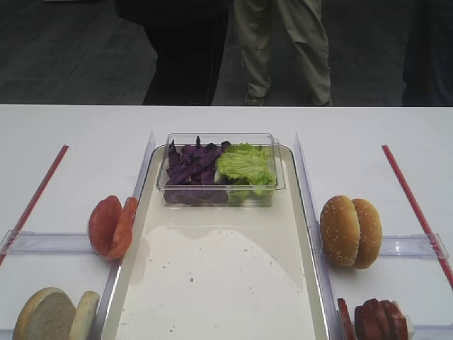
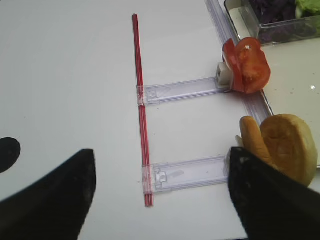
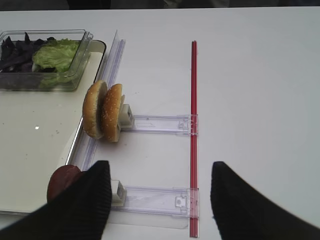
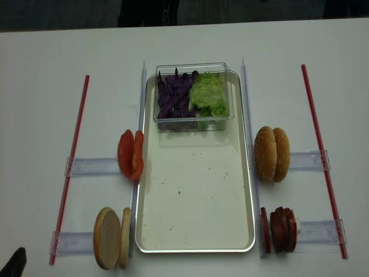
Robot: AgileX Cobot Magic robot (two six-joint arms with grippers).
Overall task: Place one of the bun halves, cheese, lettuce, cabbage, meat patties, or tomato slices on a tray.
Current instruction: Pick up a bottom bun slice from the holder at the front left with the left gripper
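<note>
The long cream tray (image 4: 196,225) (image 1: 212,283) lies mid-table, bare apart from crumbs and a tub at its far end. Lettuce (image 4: 209,95) (image 3: 56,54) and purple cabbage (image 4: 174,95) fill that tub. On the left stand tomato slices (image 4: 131,154) (image 2: 247,65) and pale bun halves (image 4: 109,238) (image 2: 287,147). Meat patties (image 4: 279,229) (image 3: 62,180) stand at the near right. No cheese shows. My left gripper (image 2: 160,195) is open over the table, its right finger beside the bun halves. My right gripper (image 3: 160,200) is open and empty, its left finger beside the patties.
The clear plastic tub (image 4: 192,69) sits on the tray's far end. Two sesame buns (image 4: 272,153) (image 3: 104,111) stand on edge right of the tray. Clear plastic rails hold the food, and red strips (image 4: 72,167) (image 4: 323,156) run down both sides. People (image 1: 283,49) stand behind the table.
</note>
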